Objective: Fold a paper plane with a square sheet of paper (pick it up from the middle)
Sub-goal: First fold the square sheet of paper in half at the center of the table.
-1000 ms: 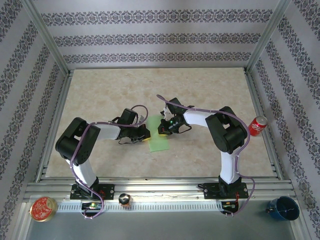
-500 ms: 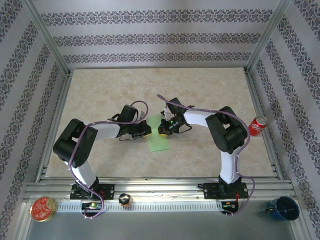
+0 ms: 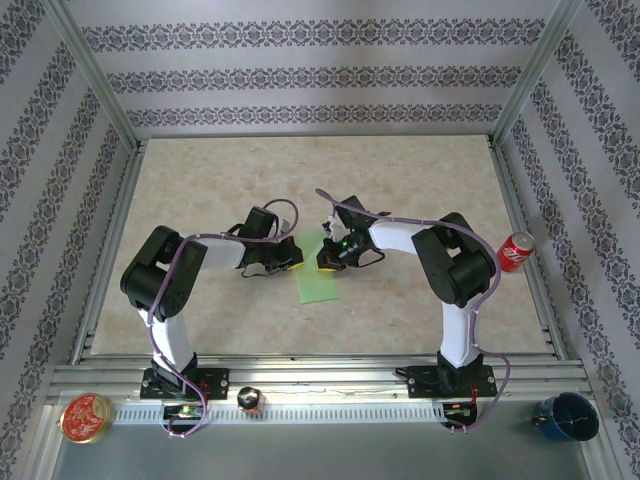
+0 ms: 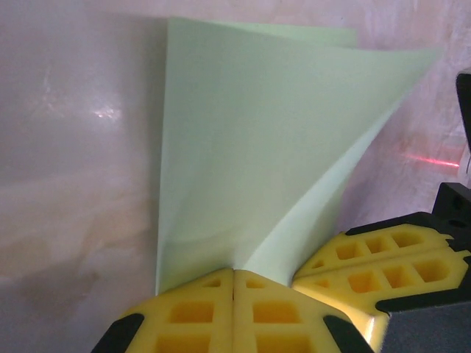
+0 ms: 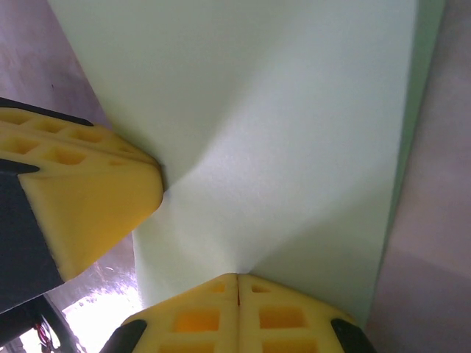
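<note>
Your left hand [image 4: 233, 273] clamps the near edge of the square sheet of paper [image 4: 250, 140]. Right hand [image 5: 237, 279], just beside, clamps it too. Paper fans ahead, upper layer lifted off the bench [image 4: 73, 184]. Likely an early fold. Next, slide the left hand a little toward the back along the paper and open it, the right holding still.

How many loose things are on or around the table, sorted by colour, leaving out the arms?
Green: 1, the sheet of paper
Red: 2, the soda can and the round tin
Blue: 1, the mug
Dark: 1, a small object on the front rail, too small to identify
Total: 5
</note>
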Available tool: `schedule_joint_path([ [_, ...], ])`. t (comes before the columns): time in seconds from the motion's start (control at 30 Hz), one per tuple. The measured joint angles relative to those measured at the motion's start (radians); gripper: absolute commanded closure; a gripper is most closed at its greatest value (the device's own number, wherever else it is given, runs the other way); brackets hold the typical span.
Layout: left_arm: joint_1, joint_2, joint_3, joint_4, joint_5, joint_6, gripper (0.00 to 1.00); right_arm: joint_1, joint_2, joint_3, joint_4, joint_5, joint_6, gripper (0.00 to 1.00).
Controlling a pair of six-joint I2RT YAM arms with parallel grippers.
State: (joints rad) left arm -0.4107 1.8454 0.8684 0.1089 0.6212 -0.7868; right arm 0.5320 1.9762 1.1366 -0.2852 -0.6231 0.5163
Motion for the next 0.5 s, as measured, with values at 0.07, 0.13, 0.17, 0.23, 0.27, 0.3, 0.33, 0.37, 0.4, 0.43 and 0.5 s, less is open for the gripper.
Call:
schedule_joint_path([
  [0.07, 0.000, -0.001, 0.000, 0.000, 0.000, 0.000, 0.96, 0.000, 0.000, 0.000, 0.000, 0.000, 0.000, 1.00],
  [0.13, 0.000, -0.003, 0.000, -0.002, -0.001, 0.000, 0.95, 0.000, 0.000, 0.000, 0.000, 0.000, 0.000, 1.00],
  [0.17, 0.000, -0.005, 0.000, -0.006, -0.001, 0.001, 0.95, 0.000, 0.000, 0.000, 0.000, 0.000, 0.000, 1.00],
  [0.23, 0.000, -0.008, 0.008, -0.027, -0.002, 0.002, 0.94, 0.000, 0.000, 0.000, 0.000, 0.000, 0.000, 1.00],
  [0.27, 0.000, -0.008, 0.018, -0.047, -0.002, 0.005, 0.94, 0.000, 0.000, 0.000, 0.000, 0.000, 0.000, 1.00],
  [0.3, 0.000, -0.008, 0.032, -0.064, -0.002, 0.009, 0.94, 0.000, 0.000, 0.000, 0.000, 0.000, 0.000, 1.00],
  [0.33, 0.001, -0.008, 0.045, -0.076, -0.002, 0.013, 0.94, 0.000, 0.000, 0.000, 0.000, 0.000, 0.000, 1.00],
  [0.37, 0.001, -0.008, 0.060, -0.083, -0.002, 0.016, 0.94, 0.000, 0.000, 0.000, 0.000, 0.000, 0.000, 1.00],
  [0.4, 0.001, -0.008, 0.076, -0.084, -0.002, 0.017, 0.94, 0.000, 0.000, 0.000, 0.000, 0.000, 0.000, 1.00],
  [0.43, 0.003, -0.008, 0.087, -0.084, -0.001, 0.018, 0.94, 0.000, 0.000, 0.000, 0.000, 0.000, 0.000, 1.00],
  [0.5, 0.013, -0.007, 0.107, -0.084, 0.000, 0.019, 0.94, 0.000, 0.000, 0.000, 0.000, 0.000, 0.000, 1.00],
])
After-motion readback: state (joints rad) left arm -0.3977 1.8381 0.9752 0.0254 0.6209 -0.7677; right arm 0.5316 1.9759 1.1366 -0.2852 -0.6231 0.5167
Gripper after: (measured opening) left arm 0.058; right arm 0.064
